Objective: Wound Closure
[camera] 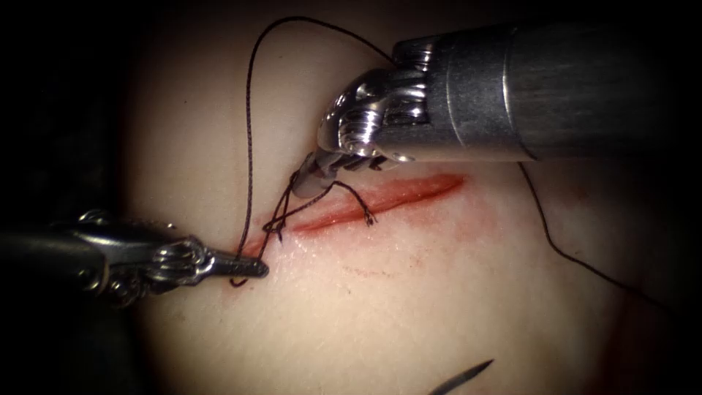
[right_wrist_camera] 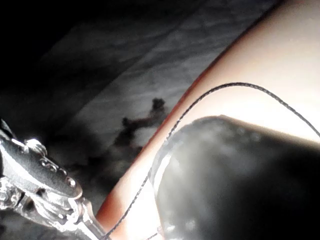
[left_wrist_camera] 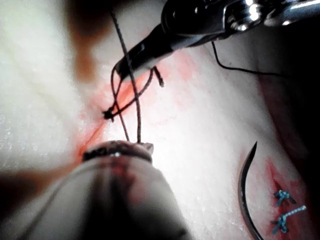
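The cut [camera: 380, 201] serves as the reference landmark: a red slit running across the pale tissue [camera: 439, 292], with red fluid [camera: 344, 213] along its length.

Left tool [camera: 252, 268]: enters from the endoscope view's left, tip positioned just past the left end of the cut. Jaws are closed on the thread [camera: 248, 146] close to where it leaves the tissue. In the left wrist view the same tool [left_wrist_camera: 142, 146] holds two strands that rise from its tip.

Right tool [camera: 311, 179]: lies above the cut, tip directed down toward the cut's left half. Jaws are closed on the thread; a short frayed thread end [camera: 365, 213] hangs from this grip across the cut. In the left wrist view the right tool [left_wrist_camera: 122, 66] sits beyond a small knot [left_wrist_camera: 107, 114] at the cut line, with thread loops between knot and jaws.

Thread routing: from the left end of the cut the thread climbs in a tall loop, passes behind the right tool, then trails over the tissue right of the cut.

Needle [camera: 464, 377]: free, held by neither tool, lying on the tissue well below the cut. The left wrist view shows its full curve [left_wrist_camera: 243, 190] resting on the surface, beside two blue stitches [left_wrist_camera: 285, 210]
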You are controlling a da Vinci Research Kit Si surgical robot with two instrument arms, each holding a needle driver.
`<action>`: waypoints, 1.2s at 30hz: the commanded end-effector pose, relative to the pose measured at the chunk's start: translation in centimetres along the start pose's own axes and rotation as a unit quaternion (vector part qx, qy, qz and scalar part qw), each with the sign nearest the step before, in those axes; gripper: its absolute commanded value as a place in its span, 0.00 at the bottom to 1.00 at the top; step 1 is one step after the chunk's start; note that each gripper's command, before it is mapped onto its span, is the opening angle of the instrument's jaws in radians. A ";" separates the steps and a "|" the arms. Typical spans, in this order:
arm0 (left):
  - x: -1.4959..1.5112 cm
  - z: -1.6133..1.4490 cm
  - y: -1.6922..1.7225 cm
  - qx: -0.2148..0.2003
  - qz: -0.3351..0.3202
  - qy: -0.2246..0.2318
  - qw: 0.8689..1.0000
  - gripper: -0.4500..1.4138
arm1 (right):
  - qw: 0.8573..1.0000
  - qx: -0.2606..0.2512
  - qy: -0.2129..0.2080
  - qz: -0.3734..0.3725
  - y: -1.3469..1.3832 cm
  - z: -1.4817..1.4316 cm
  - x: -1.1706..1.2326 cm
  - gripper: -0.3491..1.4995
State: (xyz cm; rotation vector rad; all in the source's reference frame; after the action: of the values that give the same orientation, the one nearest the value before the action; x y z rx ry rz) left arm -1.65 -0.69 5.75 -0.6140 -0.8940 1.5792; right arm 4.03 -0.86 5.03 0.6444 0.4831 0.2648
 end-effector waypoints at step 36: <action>-1.27 1.06 1.46 -0.167 -0.018 -0.249 0.954 0.00 | 0.946 -0.139 0.014 -0.291 1.10 0.56 0.07 0.00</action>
State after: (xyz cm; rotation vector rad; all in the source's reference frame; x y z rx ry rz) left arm -3.06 -2.23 5.00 -0.4236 -1.5722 1.5953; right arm 4.18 -0.31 6.08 0.1988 0.6212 -0.2128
